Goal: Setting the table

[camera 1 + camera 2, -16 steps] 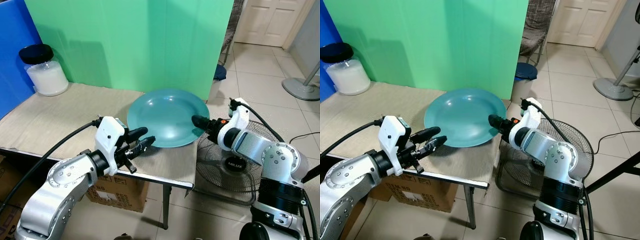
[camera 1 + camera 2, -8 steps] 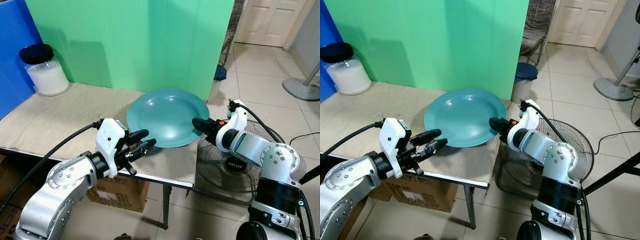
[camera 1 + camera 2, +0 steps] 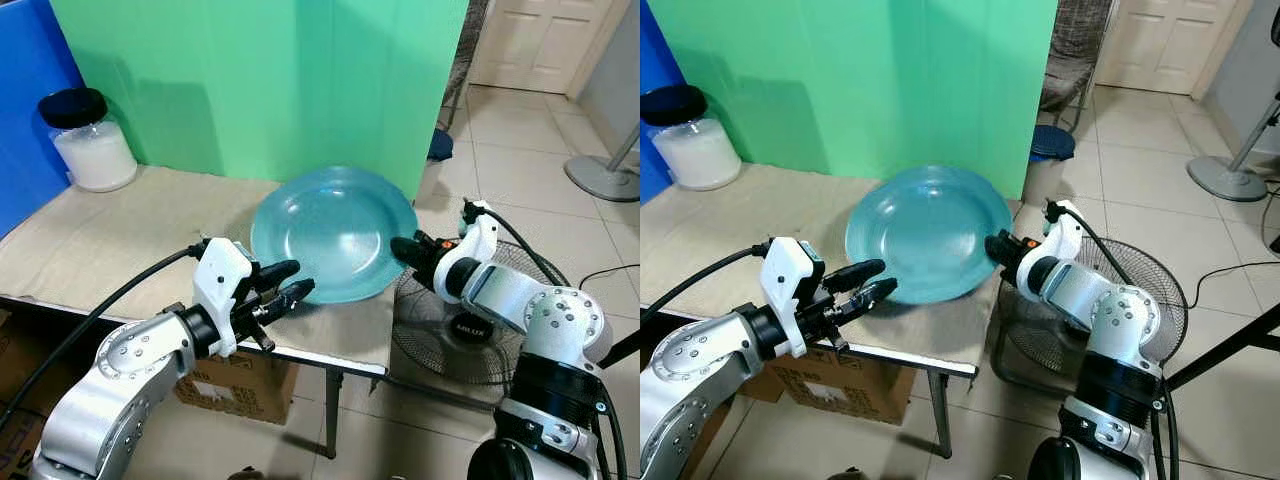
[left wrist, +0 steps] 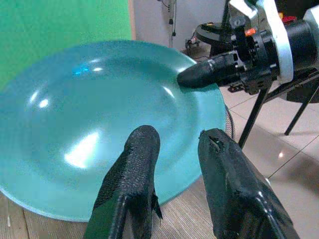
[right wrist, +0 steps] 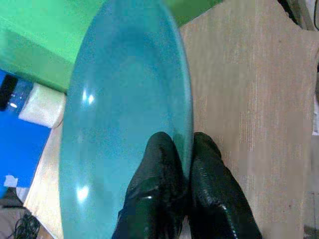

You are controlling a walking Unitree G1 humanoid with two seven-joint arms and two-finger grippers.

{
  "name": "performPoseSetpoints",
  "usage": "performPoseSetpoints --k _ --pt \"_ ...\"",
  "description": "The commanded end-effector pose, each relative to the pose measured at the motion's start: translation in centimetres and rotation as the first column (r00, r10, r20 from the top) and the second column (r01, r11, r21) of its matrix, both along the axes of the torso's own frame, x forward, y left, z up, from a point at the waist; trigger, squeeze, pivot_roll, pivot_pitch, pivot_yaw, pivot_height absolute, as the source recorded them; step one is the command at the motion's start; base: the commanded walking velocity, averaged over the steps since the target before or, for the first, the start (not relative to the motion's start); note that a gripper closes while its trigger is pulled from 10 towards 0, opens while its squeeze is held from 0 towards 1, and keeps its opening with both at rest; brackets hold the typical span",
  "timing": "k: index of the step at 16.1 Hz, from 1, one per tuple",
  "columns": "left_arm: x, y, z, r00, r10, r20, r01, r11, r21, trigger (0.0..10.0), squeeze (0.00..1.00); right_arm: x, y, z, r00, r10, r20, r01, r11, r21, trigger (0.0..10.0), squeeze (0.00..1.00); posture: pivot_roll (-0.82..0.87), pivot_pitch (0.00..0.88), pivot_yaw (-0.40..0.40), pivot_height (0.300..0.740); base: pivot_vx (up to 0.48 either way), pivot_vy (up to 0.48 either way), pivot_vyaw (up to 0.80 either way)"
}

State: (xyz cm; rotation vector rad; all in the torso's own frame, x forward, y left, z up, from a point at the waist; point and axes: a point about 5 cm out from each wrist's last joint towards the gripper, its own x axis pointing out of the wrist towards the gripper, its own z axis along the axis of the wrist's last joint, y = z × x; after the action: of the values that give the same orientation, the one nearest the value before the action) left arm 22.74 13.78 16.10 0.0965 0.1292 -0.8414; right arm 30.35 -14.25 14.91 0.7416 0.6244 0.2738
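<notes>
Between its pinching fingers, right claw [image 3: 404, 248] grips plate [image 3: 330, 230]; left claw [image 3: 290, 282] parted nearby.

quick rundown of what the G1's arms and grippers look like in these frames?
Both arms are silver metal with rounded, bolted joint housings and black bands between segments. Each wrist carries a white block; a thick black cable loops from it along the arm. The left gripper has two long black fingers with textured, rubbery pads. The right gripper has matching glossy black fingers, with small orange-red marks at its wrist.

Teal plate [image 3: 335, 232] — glossy, beige table [image 3: 90, 245], green backdrop [image 3: 260, 85]
</notes>
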Motion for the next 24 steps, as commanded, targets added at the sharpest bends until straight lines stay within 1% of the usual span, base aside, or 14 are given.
performPoseSetpoints --k 1,3,6,7,8,9,10,11,15,18,20,22,23,24 --pt "0.0 0.1 -0.1 1.000 -0.003 0.002 0.003 1.000 0.008 10.0 0.00 0.2 0.0 0.2 1.000 -0.001 -0.006 0.001 1.000 0.002 0.0 0.00 0.14 0.000 -0.010 0.740 0.000 0.000 0.00" --pt "0.2 0.3 0.3 0.999 0.034 0.025 -0.034 0.999 0.001 10.0 0.00 0.3 0.1 0.6 1.000 -0.009 0.003 0.009 1.000 0.025 0.0 0.00 0.14 0.000 -0.009 0.740 0.000 0.000 0.00" --pt "1.0 1.5 1.4 0.990 0.131 0.052 -0.129 0.991 -0.039 10.0 0.00 0.4 0.1 1.6 0.999 -0.017 0.035 0.014 0.997 0.070 0.0 0.00 0.14 0.000 -0.005 0.740 0.000 0.000 0.00" --pt "1.3 2.2 1.8 0.984 0.169 0.062 -0.166 0.985 -0.049 10.0 0.03 0.4 0.1 2.0 0.999 -0.015 0.051 0.010 0.995 0.097 0.0 0.00 0.14 0.000 -0.003 0.740 0.000 0.000 0.00" --pt "1.5 2.8 2.0 0.980 0.190 0.067 -0.186 0.981 -0.056 10.0 0.10 0.4 0.1 2.5 0.997 -0.017 0.080 0.008 0.993 0.117 0.0 0.00 0.14 0.000 -0.002 0.740 0.000 0.000 0.00" --pt "1.6 3.1 2.2 0.977 0.201 0.070 -0.197 0.979 -0.059 10.0 0.63 0.4 0.1 2.7 0.996 -0.015 0.088 0.003 0.990 0.142 0.0 0.00 0.14 0.000 -0.001 0.740 0.000 0.000 0.00" --pt "1.6 3.5 2.4 0.975 0.211 0.073 -0.207 0.976 -0.066 10.0 0.93 0.4 0.0 2.9 0.995 -0.019 0.095 0.002 0.985 0.171 0.0 0.00 0.14 0.000 0.001 0.740 0.000 0.000 0.00" --pt "1.7 4.0 2.6 0.970 0.231 0.074 -0.225 0.971 -0.078 10.0 1.00 0.5 -0.1 3.2 0.994 -0.024 0.109 0.002 0.980 0.199 0.0 0.00 0.14 0.000 0.001 0.740 0.000 0.000 0.00" --pt "1.3 5.3 3.2 0.964 0.256 0.069 -0.249 0.963 -0.104 10.0 1.00 0.4 0.3 5.0 0.981 -0.019 0.193 -0.053 0.930 0.363 0.0 0.00 0.14 0.000 0.000 0.740 0.000 0.000 0.00" --pt "1.4 6.0 3.8 0.954 0.291 0.076 -0.278 0.950 -0.143 10.0 1.00 0.4 0.4 5.4 0.978 -0.025 0.208 -0.061 0.915 0.398 0.0 0.00 0.14 0.000 0.000 0.740 0.000 0.000 0.00" --pt "1.6 6.8 4.6 0.937 0.339 0.081 -0.317 0.926 -0.202 10.0 1.00 0.4 0.2 5.5 0.975 -0.029 0.218 -0.060 0.917 0.394 0.0 0.00 0.14 0.000 -0.003 0.740 0.000 0.000 0.00" --pt "1.8 7.4 5.2 0.923 0.382 0.039 -0.349 0.877 -0.329 10.0 1.00 0.1 0.2 6.1 0.960 -0.012 0.279 -0.099 0.919 0.380 0.0 0.00 0.14 0.000 0.002 0.740 0.000 0.000 0.00" --pt "1.8 7.5 5.2 0.922 0.386 0.023 -0.354 0.865 -0.356 10.0 1.00 -0.1 0.2 6.3 0.953 -0.003 0.302 -0.117 0.918 0.379 0.0 0.00 0.14 0.000 0.003 0.740 0.000 0.000 0.00" --pt "2.0 7.7 5.1 0.918 0.396 -0.024 -0.369 0.829 -0.420 10.0 1.00 -0.5 0.4 6.8 0.937 0.016 0.350 -0.157 0.913 0.378 0.0 0.00 0.14 0.000 0.006 0.740 0.000 0.000 0.00"
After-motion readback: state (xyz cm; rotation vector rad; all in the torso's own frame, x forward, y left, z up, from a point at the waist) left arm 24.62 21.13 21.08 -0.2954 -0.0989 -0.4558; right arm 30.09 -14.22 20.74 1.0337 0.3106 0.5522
